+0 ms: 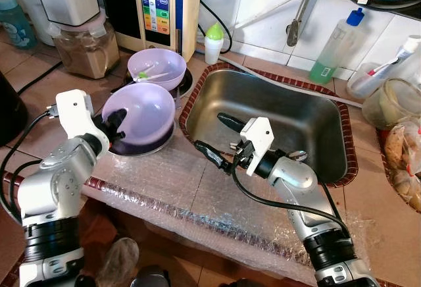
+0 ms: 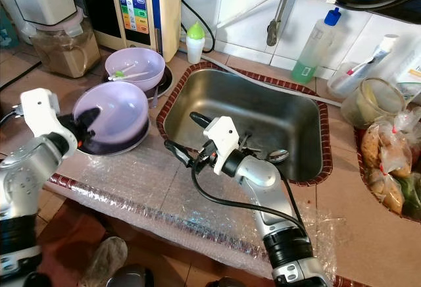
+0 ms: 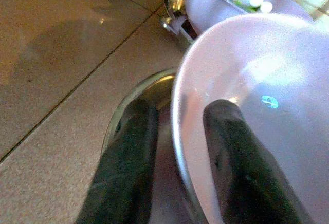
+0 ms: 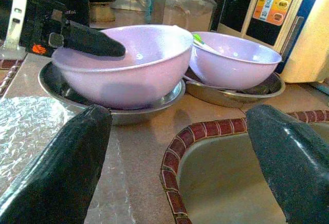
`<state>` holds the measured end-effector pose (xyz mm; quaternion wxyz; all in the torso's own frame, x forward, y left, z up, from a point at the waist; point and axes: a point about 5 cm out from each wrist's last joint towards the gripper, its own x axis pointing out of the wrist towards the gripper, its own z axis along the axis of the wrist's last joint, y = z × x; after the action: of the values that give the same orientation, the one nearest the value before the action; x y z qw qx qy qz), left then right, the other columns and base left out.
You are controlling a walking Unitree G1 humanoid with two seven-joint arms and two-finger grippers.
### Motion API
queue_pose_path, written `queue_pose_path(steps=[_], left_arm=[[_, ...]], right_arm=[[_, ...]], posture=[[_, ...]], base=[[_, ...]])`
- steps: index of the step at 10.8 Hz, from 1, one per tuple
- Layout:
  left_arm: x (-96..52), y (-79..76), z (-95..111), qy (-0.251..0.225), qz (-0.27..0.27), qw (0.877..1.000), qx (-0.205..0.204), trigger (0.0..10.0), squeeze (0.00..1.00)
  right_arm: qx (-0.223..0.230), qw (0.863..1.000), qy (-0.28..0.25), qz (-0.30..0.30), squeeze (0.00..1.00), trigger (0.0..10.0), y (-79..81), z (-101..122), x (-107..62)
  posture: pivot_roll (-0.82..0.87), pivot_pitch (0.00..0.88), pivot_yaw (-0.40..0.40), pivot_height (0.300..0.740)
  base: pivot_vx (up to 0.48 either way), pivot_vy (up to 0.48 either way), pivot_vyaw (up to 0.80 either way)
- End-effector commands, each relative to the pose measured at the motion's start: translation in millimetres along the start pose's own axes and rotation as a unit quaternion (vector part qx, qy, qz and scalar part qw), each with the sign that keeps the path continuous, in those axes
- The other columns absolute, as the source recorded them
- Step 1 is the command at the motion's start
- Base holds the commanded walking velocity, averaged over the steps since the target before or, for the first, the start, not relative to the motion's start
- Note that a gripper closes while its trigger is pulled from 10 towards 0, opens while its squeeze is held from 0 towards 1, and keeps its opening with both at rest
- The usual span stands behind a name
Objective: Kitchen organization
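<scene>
A large purple bowl (image 1: 145, 112) rests tilted in a steel dish (image 1: 156, 146) on the counter, left of the sink (image 1: 276, 103). My left gripper (image 1: 117, 124) is open around the bowl's near rim, with one finger (image 3: 236, 157) inside and the other finger (image 3: 128, 157) outside. Behind it stands a second purple bowl (image 1: 158, 66), holding a white and green utensil, in its own steel dish. My right gripper (image 1: 209, 132) hangs open over the sink's left edge, pointing toward the bowls, with nothing between its fingers. The right wrist view faces both bowls (image 4: 128, 64).
A blender jar of brown powder (image 1: 82, 47) and a water purifier (image 1: 158, 4) stand at the back. A small green-capped bottle (image 1: 214, 42) and a soap bottle (image 1: 335, 50) line the wall. Bubble wrap (image 1: 197, 195) covers the counter's front. A spoon (image 1: 297, 155) lies in the sink.
</scene>
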<state>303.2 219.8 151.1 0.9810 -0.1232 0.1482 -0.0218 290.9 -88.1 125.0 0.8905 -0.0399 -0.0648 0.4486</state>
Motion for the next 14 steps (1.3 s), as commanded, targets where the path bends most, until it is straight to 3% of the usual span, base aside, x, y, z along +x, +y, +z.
queue_pose_path(steps=[1,6,7,10,11,12,14], left_arm=[[-0.7,-1.2,4,-0.006,-0.002,1.0,0.021,0.0,0.0],[-1.2,-2.7,2,-0.031,-0.018,0.998,0.054,0.0,0.0],[-2.5,-7.5,6,-0.081,-0.035,0.995,0.04,0.0,0.0],[-5.3,-16.2,10,-0.137,-0.047,0.988,0.054,0.0,0.0],[-5.7,-20.6,10,-0.151,-0.051,0.984,0.081,0.0,0.0],[-4.1,-28.1,11,-0.168,-0.054,0.977,0.121,0.0,0.0],[-0.9,-44.7,10,-0.184,-0.076,0.968,0.154,0.0,0.0]], right_arm=[[-0.007,1.0,0.003,0.002,0.0,10.0,-2.4,1,0.0],[-0.008,1.0,0.003,-0.007,0.0,10.0,-8.5,2,-0.2],[0.014,1.0,-0.006,-0.024,0.0,10.0,-12.7,3,-0.7],[0.105,0.991,-0.048,-0.073,0.0,10.0,-23.7,11,2.4],[0.125,0.987,-0.062,-0.08,0.0,10.0,-25.6,16,4.0],[0.185,0.974,-0.105,-0.078,0.0,10.0,-28.2,32,8.4],[0.251,0.958,-0.127,-0.054,0.0,10.0,-27.4,41,13.4]], posture=[[0.04,0.0,-0.049,0.74],[0.04,0.0,-0.053,0.74],[0.04,0.0,-0.054,0.74],[0.04,0.0,-0.052,0.74],[0.04,0.0,-0.053,0.74],[0.03,0.0,-0.052,0.74],[0.03,0.0,-0.05,0.74]], base=[[0.0,0.0,0.0],[0.0,0.0,0.0],[0.0,0.0,0.0],[0.0,0.0,0.0],[0.0,0.0,0.0],[0.0,0.0,0.0],[0.0,0.0,0.0]])
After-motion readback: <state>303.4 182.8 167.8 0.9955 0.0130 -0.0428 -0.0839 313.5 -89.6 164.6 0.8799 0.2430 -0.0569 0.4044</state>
